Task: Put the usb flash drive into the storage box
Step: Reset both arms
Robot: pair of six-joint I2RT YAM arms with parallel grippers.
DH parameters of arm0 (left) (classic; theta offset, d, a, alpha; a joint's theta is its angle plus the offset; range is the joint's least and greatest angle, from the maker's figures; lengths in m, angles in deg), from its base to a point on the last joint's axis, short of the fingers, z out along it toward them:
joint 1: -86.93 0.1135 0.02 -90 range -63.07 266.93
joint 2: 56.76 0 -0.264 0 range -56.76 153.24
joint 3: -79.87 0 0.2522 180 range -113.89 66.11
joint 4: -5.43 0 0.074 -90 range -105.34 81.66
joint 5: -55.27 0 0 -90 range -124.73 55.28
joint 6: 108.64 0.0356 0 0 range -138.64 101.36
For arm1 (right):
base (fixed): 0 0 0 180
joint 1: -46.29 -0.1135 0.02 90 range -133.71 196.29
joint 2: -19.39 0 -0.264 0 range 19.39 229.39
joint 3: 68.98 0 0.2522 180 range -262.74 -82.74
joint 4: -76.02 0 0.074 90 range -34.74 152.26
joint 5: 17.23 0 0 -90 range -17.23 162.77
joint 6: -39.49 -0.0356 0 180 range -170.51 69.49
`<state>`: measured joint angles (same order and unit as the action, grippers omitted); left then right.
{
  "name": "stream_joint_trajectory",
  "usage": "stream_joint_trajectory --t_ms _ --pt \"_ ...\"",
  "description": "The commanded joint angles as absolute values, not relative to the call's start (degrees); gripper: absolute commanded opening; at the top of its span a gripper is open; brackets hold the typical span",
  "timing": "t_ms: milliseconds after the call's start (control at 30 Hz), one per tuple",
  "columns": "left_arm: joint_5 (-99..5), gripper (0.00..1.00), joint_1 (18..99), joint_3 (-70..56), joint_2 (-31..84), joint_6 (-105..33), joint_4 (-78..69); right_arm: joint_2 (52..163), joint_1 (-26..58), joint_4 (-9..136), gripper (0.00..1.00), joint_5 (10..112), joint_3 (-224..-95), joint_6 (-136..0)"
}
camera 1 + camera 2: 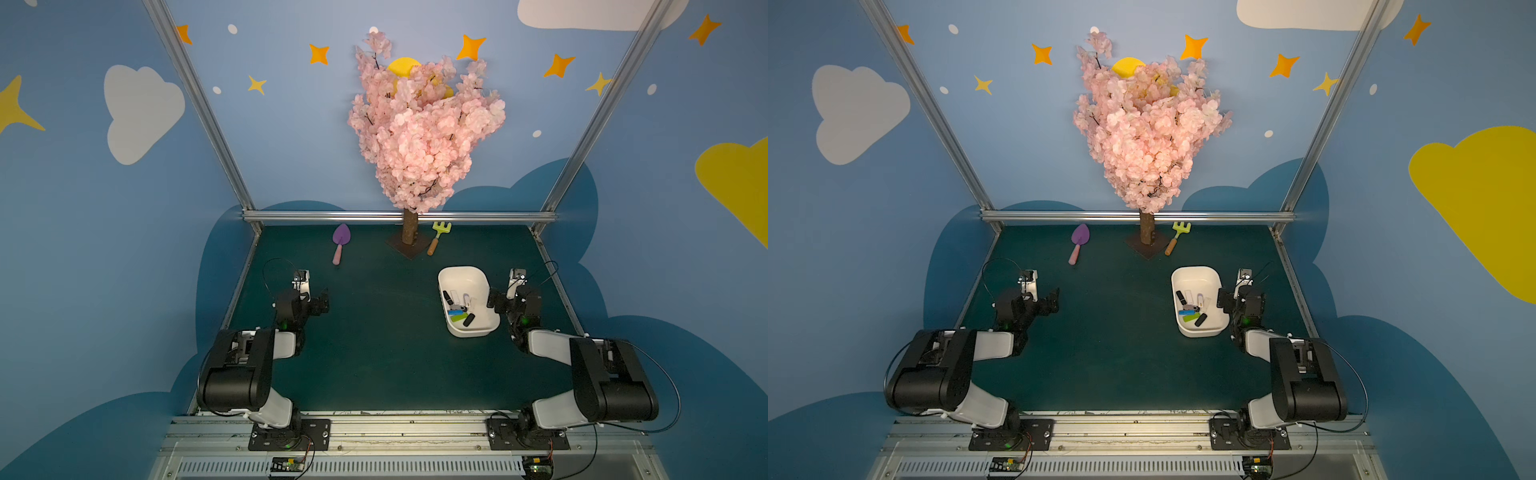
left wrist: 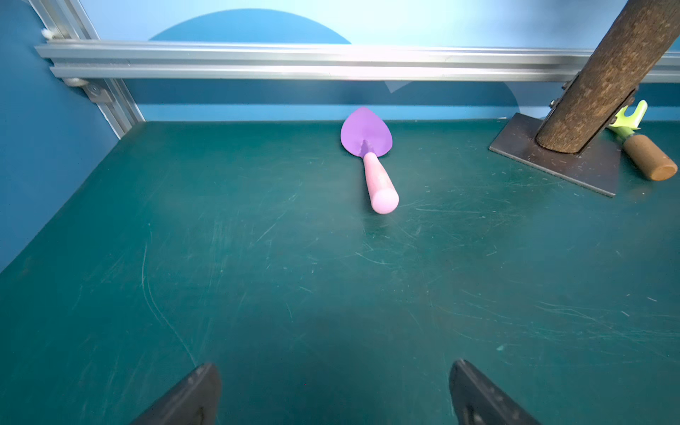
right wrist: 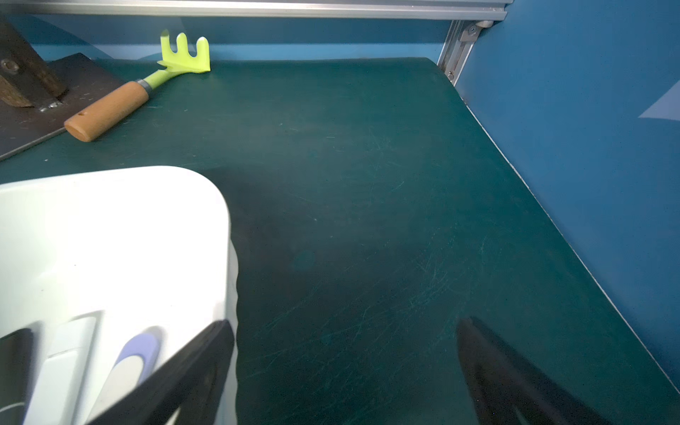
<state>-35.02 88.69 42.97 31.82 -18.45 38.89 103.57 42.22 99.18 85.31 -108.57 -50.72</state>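
I'm looking down on a scuffed dark green mat (image 1: pixel 374 357) boxed in by blue walls (image 1: pixel 83 232) painted with clouds and stars, with an aluminium rail (image 1: pixel 324 216) running along the far edge. Along that edge, from the left, lie a purple trowel (image 1: pixel 340 243) with a pink handle, then a pink blossom tree (image 1: pixel 419 133) on a dark plate, then a lime rake (image 1: pixel 437 237) with a cork-coloured handle just beside that plate. My left gripper (image 2: pixel 335 368) hangs over bare mat on the left side, its jaws spread wide and nothing between them; the trowel is well ahead of it. Further right sits the white storage box (image 1: pixel 463 277), and the usb flash drives (image 1: pixel 457 309) lie inside it in a loose cluster towards its near end: black, white, blue and green ones in both top views. My right gripper (image 3: pixel 345 322) sits just beside the box's right wall, jaws wide apart and empty. One finger (image 3: pixel 191 364) crosses the rim in the wrist view, but I cannot tell whether it touches.
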Motion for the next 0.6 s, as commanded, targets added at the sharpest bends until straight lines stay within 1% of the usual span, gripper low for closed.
stream_joint_trajectory --t_ms 0,567 --pt "-35.96 1.0 88.64 43.08 31.35 -18.75 38.14 103.38 42.15 98.15 0.98 84.64 -108.44 -51.26" --pt "-35.99 1.0 88.63 43.04 31.41 -18.69 38.08 103.43 41.82 97.88 0.98 84.17 -108.7 -50.78"
